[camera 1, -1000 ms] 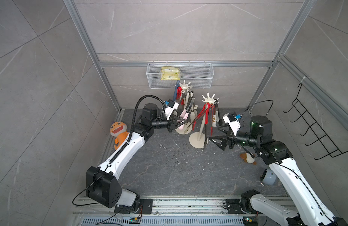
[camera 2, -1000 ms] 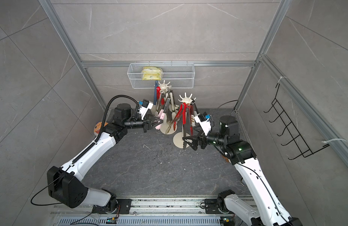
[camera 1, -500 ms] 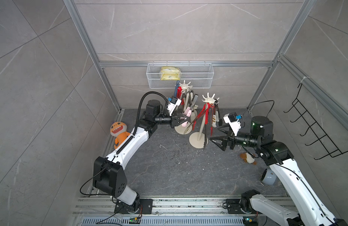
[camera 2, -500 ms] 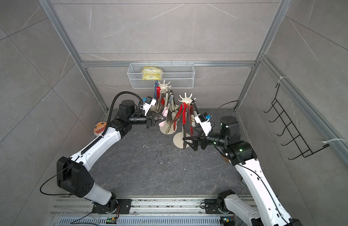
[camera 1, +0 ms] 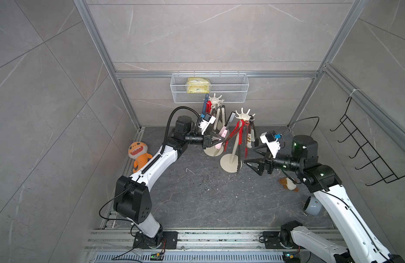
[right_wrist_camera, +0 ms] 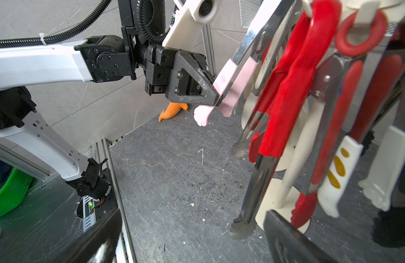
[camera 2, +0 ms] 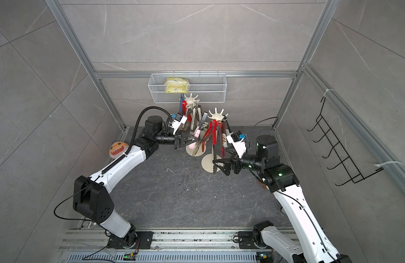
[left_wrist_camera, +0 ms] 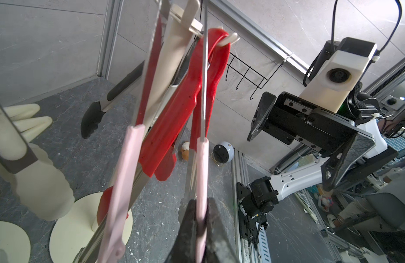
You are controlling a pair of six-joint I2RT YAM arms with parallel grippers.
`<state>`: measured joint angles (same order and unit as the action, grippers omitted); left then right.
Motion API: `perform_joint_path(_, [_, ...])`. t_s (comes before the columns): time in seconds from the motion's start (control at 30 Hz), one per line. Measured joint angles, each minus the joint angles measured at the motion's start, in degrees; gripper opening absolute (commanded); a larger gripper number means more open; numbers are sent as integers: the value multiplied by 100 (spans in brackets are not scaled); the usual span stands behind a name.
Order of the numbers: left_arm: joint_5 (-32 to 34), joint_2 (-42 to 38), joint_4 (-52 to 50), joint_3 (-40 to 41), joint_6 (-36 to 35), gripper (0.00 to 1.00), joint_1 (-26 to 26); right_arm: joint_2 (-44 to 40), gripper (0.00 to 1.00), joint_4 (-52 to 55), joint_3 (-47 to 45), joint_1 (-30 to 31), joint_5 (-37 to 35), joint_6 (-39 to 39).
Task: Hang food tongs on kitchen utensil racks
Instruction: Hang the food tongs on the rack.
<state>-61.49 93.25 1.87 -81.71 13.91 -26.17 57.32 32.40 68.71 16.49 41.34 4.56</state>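
A dark stone floor point(camera 1: 197, 200) fills the booth. The left arm point(camera 1: 156, 164) stretches from the near-left rail towards the far middle. The right arm point(camera 1: 333, 205) comes up from the near right and bends left. A black hook rack point(camera 1: 365, 154) hangs on the right wall, and a mesh basket point(camera 1: 231, 91) on the far wall holds a yellow packet point(camera 1: 197, 85).

Both cream racks stand close together at the far middle of the floor. The far rack point(camera 1: 216, 100) is just below the basket, and the near rack point(camera 1: 235, 145) stands a little nearer and to the right.

The left gripper point(camera 1: 221, 142) sits just left of the near rack's pole, in front of the far rack. Its jaws are pinched together on one pink-tipped leg of the pink tongs point(right_wrist_camera: 225, 75). Those tongs tilt, with the steel end up towards the near rack's crown and the pink tips down. Whether the top catches a prong I can't tell.

The right gripper point(camera 1: 248, 155) hovers high above the floor, just right of the near rack's base, with its jaws spread wide and nothing between them.

Red tongs point(camera 1: 239, 132) hang from the near rack, with black-tipped tongs point(left_wrist_camera: 92, 118) beside them. Cream tongs point(camera 1: 219, 116) hang on the far rack. An orange plush point(camera 1: 139, 154) lies against the left wall.
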Motion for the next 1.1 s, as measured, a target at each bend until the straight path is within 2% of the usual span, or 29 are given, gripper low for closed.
perform_joint_path(0.63, [-59, 219, -76, -94, -37, 0, -85, -2, 100, 85, 0, 0, 0, 63])
perform_joint_path(1.1, [-59, 247, -546, -179, -317, 0, -122, -13, 100, 111, 0, 0, 0, 105])
